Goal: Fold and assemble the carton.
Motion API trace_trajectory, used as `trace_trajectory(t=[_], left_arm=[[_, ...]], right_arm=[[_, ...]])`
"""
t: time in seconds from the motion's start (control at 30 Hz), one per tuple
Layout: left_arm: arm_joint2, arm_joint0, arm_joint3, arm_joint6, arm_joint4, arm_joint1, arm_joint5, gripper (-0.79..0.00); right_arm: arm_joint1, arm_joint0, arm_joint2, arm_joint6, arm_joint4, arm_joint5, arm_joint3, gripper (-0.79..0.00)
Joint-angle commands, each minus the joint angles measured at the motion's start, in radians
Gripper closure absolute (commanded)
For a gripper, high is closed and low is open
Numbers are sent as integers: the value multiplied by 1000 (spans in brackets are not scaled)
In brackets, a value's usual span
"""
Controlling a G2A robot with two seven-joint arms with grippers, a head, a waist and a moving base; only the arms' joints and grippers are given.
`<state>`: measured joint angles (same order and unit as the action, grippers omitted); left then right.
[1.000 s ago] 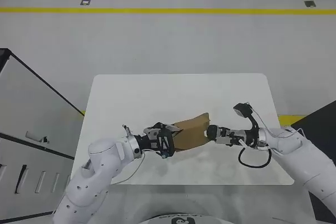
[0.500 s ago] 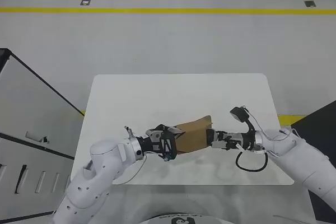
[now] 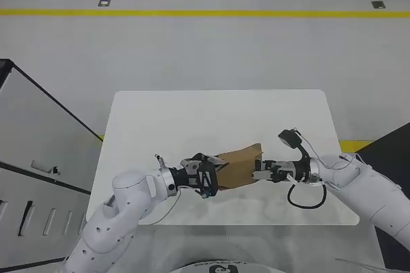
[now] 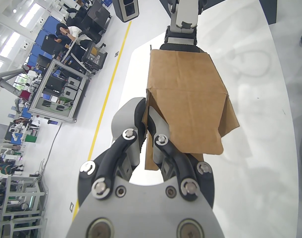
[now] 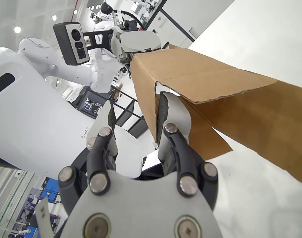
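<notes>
The carton [image 3: 238, 166] is brown cardboard, opened into a box shape, and it sits over the near-centre of the white bench [image 3: 191, 116]. It runs left to right, with its right end angled slightly toward the far side. From the wrist views [image 4: 185, 87] [image 5: 215, 87] it looks held just clear of the surface. The end flaps are unfolded and hang loose at both ends.

At the left end, the left gripper [image 3: 206, 177] has it. In its own view the gripper [image 4: 147, 122] has its fingers drawn close together, with a side flap pinched between them. That is a firm hold on the cardboard.

At the right end, the right gripper [image 3: 265, 171] is up against the carton's open mouth. In its own view the gripper [image 5: 137, 113] has its fingers parted and astride the end wall. One finger is tucked inside against the cardboard, while the other stands off outside with a visible gap. Each wrist view also catches the opposite gripper at the carton's far end [image 4: 182, 43] [image 5: 138, 43].

Further out, a black cable [image 3: 304, 198] loops beside the right arm, near the bench's near edge. A light grey cabinet [image 3: 27, 136] stands to the left of the bench. A yellow line [image 3: 205, 13] crosses the floor on the far side.
</notes>
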<state>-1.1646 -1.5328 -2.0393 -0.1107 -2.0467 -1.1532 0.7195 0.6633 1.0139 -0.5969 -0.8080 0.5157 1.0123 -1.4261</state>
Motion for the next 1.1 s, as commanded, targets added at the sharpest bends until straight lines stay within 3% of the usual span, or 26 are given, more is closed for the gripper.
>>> trace_trajectory(t=[0.0, 0.23, 0.4, 0.67, 0.7, 0.73, 0.77, 1.07], left_arm=[[2, 1, 0, -1, 3, 1, -1, 0], [8, 6, 1, -4, 11, 7, -4, 0], [13, 10, 7, 0, 8, 11, -8, 0], [24, 17, 12, 10, 10, 15, -16, 0], [26, 18, 14, 16, 7, 16, -15, -188], [28, 19, 13, 20, 7, 16, -16, -585], [30, 19, 13, 22, 11, 17, -18, -785], [48, 25, 16, 69, 32, 15, -69, -785]], right_arm=[[-1, -1, 1, 0, 0, 0, -3, -311], [-1, -9, 15, 0, -2, 0, -3, -234], [0, -22, 33, 0, -14, 0, 6, 0], [4, -38, 62, 0, 11, 0, 15, 0], [4, -39, 65, 0, 15, 0, 15, 0], [3, -41, 67, 0, 18, 0, 17, 0], [3, -43, 70, 0, 21, 0, 17, 0], [-5, -36, 80, 0, 69, 0, 22, 0]])
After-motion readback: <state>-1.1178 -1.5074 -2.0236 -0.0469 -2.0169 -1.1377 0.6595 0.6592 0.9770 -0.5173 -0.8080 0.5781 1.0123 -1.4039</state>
